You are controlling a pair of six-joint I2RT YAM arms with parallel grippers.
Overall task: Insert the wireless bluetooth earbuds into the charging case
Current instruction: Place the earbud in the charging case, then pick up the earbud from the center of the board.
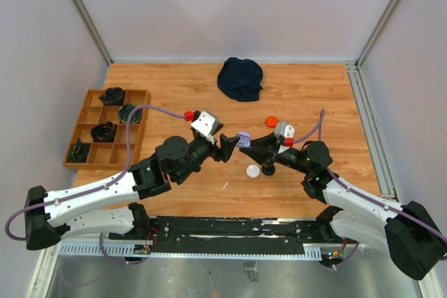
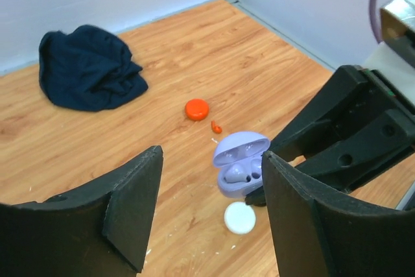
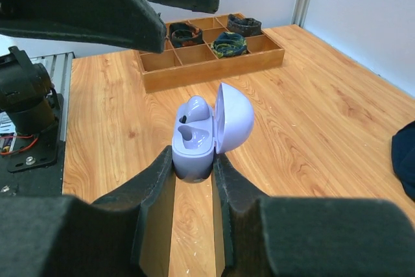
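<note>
A warm orange-brown wood-grain tabletop [image 1: 300,88] fills the enclosure, boxed on three sides by plain pale grey-lilac wall panels [image 1: 230,5]. Slim silver metal posts [image 1: 82,12] rise at the back corners. The light is soft and even, probably from overhead.

Place: robotics lab test cell
Enclosure: plain pale walls [image 1: 230,5], metal corner posts [image 1: 82,12]
Bench: wood-grain surface [image 1: 307,95]
Machinery: arms [image 1: 91,200] bolted to a black rail [image 1: 230,227]

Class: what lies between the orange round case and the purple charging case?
One tiny orange earbud, nearer the orange round case than the purple charging case; left wrist view shows it.
</note>
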